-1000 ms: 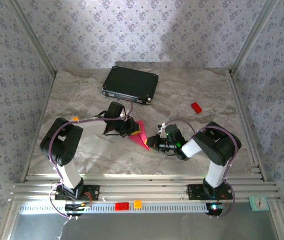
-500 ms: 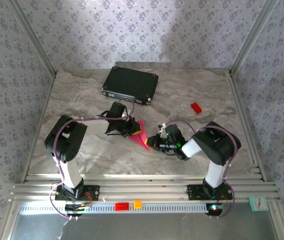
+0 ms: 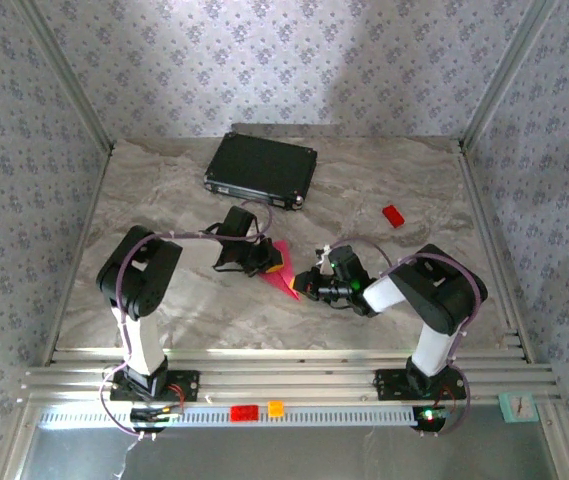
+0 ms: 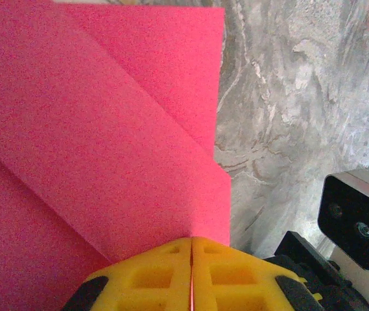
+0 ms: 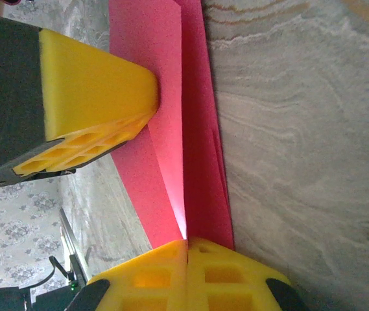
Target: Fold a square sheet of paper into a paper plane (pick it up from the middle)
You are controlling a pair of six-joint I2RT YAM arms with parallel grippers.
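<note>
In the middle of the table (image 3: 174,300), between the two arms, the pink sheet of paper (image 3: 285,271) sits well short of the black case (image 3: 261,168) and the red block (image 3: 393,215). The left gripper (image 4: 190,243) is closed tight on one edge of it; its yellow pads meet with only the thin paper between them. The right gripper (image 5: 187,245) is shut the same way on the paper's narrow end, from the opposite side. Both arms therefore have hold of the sheet at once.

The sheet is no longer a flat square. The left wrist view shows slanting flaps lying over one another, with sharp creases running across the pink surface. The right wrist view shows several layers stacked along a long straight fold. From above, the paper tapers to a point toward the near side.

Judging from this, the early corner folds and a lengthwise fold are done, and the dart shape is forming. What seems left is turning down the wings, pressing the creases firm and letting go. Whether the paper rests on the table or hangs just above it cannot be told.
</note>
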